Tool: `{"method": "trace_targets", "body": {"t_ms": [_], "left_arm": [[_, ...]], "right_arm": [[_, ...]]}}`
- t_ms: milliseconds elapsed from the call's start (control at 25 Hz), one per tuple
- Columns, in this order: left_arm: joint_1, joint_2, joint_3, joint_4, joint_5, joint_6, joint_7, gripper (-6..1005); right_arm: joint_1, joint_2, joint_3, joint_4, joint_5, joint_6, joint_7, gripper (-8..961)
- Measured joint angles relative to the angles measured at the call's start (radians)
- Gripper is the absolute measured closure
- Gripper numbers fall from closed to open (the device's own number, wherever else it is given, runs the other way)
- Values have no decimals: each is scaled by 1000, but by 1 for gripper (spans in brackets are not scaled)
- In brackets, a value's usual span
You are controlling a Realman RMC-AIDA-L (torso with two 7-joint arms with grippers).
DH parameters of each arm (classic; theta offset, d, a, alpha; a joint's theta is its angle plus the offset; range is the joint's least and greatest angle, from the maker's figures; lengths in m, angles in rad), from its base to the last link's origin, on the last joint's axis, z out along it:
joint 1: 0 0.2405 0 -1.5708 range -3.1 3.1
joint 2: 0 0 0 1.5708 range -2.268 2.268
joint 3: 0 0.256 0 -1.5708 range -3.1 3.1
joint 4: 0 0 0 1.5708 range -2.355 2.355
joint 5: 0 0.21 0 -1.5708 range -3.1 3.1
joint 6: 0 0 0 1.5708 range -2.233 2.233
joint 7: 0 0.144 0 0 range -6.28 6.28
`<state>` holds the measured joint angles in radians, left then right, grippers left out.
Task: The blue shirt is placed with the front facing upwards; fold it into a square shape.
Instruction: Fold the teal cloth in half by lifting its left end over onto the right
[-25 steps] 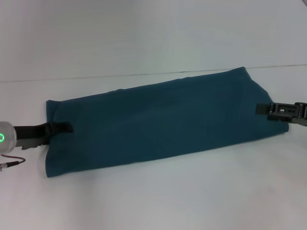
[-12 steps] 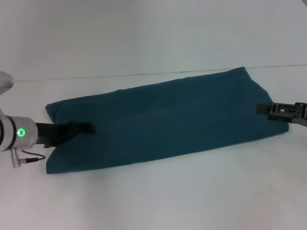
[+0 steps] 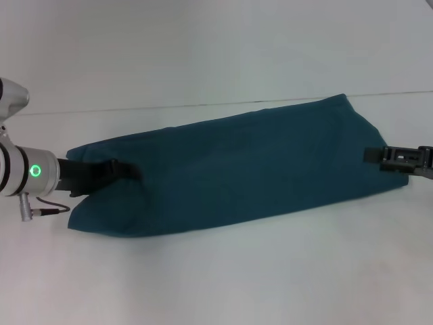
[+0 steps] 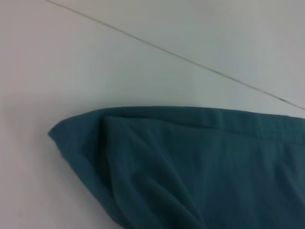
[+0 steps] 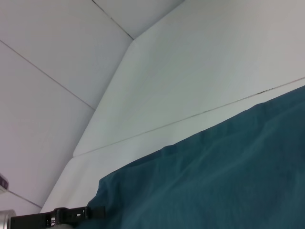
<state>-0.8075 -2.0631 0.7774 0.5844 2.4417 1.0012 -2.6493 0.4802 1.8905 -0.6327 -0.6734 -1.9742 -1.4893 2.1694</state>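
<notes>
The blue shirt (image 3: 243,169) lies as a long, plain teal strip across the white table, slanting up toward the right. No lettering shows. My left gripper (image 3: 128,168) reaches in over the strip's left end and is starting to close on the cloth, and that end is bunched and lifted, with its corner rounded. The left wrist view shows this end of the shirt (image 4: 200,171) with a raised crease. My right gripper (image 3: 371,155) hovers open above the strip's right end, clear of the cloth. In the right wrist view the shirt (image 5: 228,176) fills the foreground, and the left gripper (image 5: 93,212) shows far off.
The white table (image 3: 216,284) spreads out in front of the shirt. A thin seam (image 3: 169,106) runs across the table top beyond the shirt. A cable (image 3: 47,208) hangs at my left wrist.
My left gripper has moved right over the shirt's left end, shifting the cloth a little. That end has pulled in and its lower corner has rounded off. The right gripper has barely moved.
</notes>
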Motion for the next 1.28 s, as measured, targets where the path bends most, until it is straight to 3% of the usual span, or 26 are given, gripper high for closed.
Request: {"method": "trace_targets", "body": {"t_ms": [320, 520, 640, 840, 1280], "left_arm": [[2, 2, 0, 3, 8, -4, -6, 354], [-1, 2, 1, 5, 8, -6, 2, 605], [-2, 2, 1, 5, 8, -6, 3, 837], [0, 3, 0, 25, 7, 4, 8, 939], [13, 45, -14, 63, 93, 22, -30, 938]], "right_arm": [[-2, -1, 4, 0, 0, 1, 3, 67], [-2, -1, 8, 0, 0, 1, 4, 67], [-2, -1, 8, 0, 0, 1, 4, 67], [0, -1, 8, 0, 0, 1, 4, 67], [0, -1, 11, 0, 0, 1, 9, 67]]}}
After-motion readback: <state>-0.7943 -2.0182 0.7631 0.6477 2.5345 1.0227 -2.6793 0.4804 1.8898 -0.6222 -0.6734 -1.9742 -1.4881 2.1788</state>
